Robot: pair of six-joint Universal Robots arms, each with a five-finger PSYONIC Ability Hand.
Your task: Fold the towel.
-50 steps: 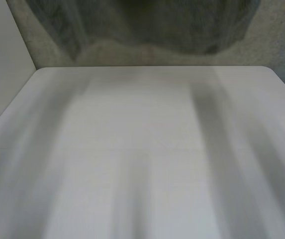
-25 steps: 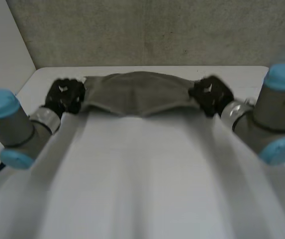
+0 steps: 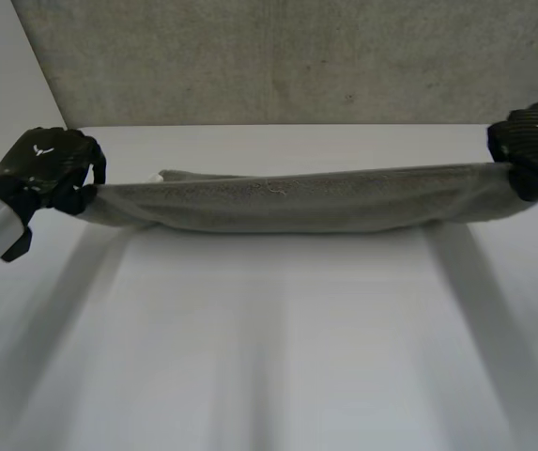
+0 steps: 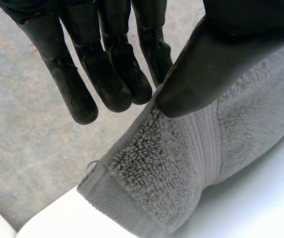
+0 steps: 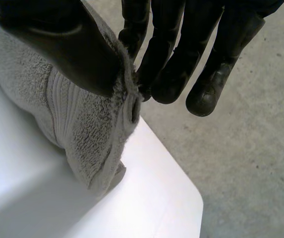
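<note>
Grey towel (image 3: 287, 199) spans sideways, ends pinched by fingers (image 4: 107, 74): L hand (image 3: 48, 167), R hand (image 3: 536, 146).

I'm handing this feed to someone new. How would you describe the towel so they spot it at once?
Start at the white table and look toward its far edge. A long grey terry towel spans it from side to side as a narrow band, with the left hand pinching one end and the right hand the other. It is soft and fuzzy, unlike the hard black hands.
</note>
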